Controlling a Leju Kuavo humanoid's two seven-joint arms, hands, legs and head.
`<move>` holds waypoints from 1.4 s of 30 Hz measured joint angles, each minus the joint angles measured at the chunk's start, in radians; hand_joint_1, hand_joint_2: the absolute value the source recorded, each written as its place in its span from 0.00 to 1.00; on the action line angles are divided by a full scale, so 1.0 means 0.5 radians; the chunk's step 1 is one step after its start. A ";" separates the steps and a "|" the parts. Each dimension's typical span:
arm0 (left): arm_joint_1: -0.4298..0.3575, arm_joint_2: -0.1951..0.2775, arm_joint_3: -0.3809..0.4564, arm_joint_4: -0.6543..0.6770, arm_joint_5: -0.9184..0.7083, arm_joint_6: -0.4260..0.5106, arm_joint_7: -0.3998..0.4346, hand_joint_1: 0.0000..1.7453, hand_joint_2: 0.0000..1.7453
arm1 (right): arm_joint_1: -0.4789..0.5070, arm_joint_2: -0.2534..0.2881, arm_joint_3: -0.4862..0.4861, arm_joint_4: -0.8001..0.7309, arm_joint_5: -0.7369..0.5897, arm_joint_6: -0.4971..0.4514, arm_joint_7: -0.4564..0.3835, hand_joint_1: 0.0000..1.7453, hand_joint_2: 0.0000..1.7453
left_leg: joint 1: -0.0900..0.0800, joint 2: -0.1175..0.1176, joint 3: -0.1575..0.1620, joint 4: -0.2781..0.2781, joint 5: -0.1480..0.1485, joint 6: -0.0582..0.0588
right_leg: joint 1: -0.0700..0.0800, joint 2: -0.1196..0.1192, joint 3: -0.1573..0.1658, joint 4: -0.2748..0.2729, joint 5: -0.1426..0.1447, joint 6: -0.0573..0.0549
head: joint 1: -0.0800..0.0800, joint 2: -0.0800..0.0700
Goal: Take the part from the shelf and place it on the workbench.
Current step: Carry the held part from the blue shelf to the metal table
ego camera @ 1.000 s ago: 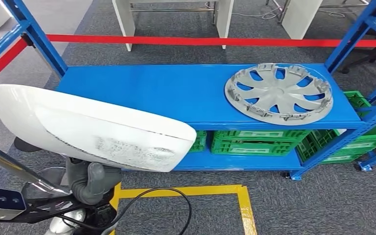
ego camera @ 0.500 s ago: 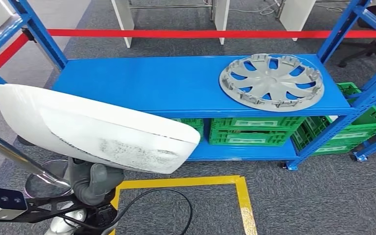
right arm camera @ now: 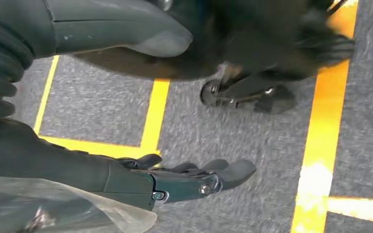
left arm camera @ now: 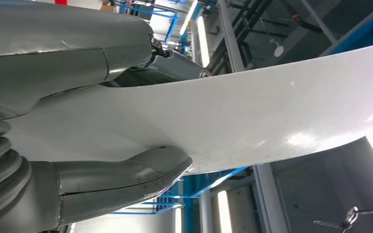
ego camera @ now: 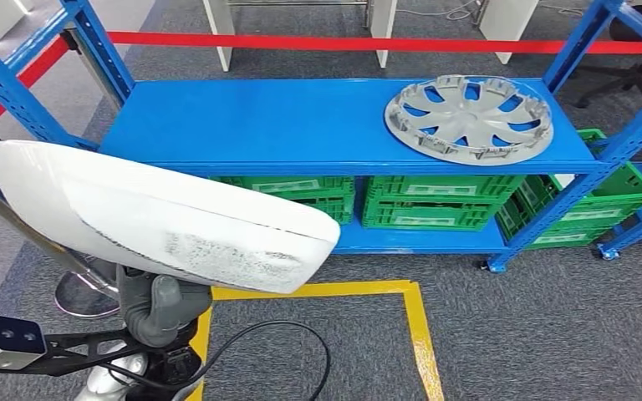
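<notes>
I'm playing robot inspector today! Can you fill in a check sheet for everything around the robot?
Surface: blue shelf, top level mostly bare; workbench nothing seen.
Job's things: white part gripped by the left hand, off the shelf.
Clutter: grey wheel cover on the shelf top; green crates below.
Hands: right hand hangs open above the carpet.
Cables: black cable hanging in a loop from the left arm.
Surroundings: grey carpet, yellow floor tape, red barrier tape.

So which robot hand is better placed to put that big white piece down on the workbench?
The left robot hand: it already grips the white part. The right robot hand hangs open over the floor, holding nothing. No workbench is visible yet.
</notes>
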 joint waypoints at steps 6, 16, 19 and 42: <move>0.000 0.000 -0.001 0.001 0.003 0.000 0.000 1.00 1.00 | 0.000 0.002 -0.001 0.000 0.000 0.001 0.000 0.00 1.00 | 0.000 0.001 -0.012 0.009 0.027 -0.024 | 0.009 0.003 0.037 -0.107 -0.049 -0.029 | 0.001 0.000; 0.005 0.003 -0.001 0.005 0.005 0.005 0.000 1.00 1.00 | 0.011 0.002 -0.018 0.001 -0.013 0.042 0.028 0.00 1.00 | 0.018 0.008 -0.028 0.267 -0.175 -0.073 | 0.001 -0.029 -0.002 -0.106 0.015 -0.079 | -0.011 0.000; 0.005 0.001 -0.001 0.009 0.002 0.008 0.000 1.00 1.00 | 0.010 0.006 -0.024 0.002 0.005 0.064 0.053 0.00 1.00 | -0.001 0.058 0.137 0.054 -0.090 -0.028 | 0.014 -0.078 -0.014 -0.089 0.024 -0.057 | -0.013 0.000; 0.002 -0.012 0.000 0.016 -0.015 0.011 -0.001 1.00 1.00 | 0.006 0.005 -0.028 0.002 0.059 0.033 0.057 0.00 1.00 | 0.029 -0.058 -0.167 0.506 -0.300 -0.101 | -0.020 -0.039 -0.084 -0.052 0.051 -0.070 | -0.018 0.000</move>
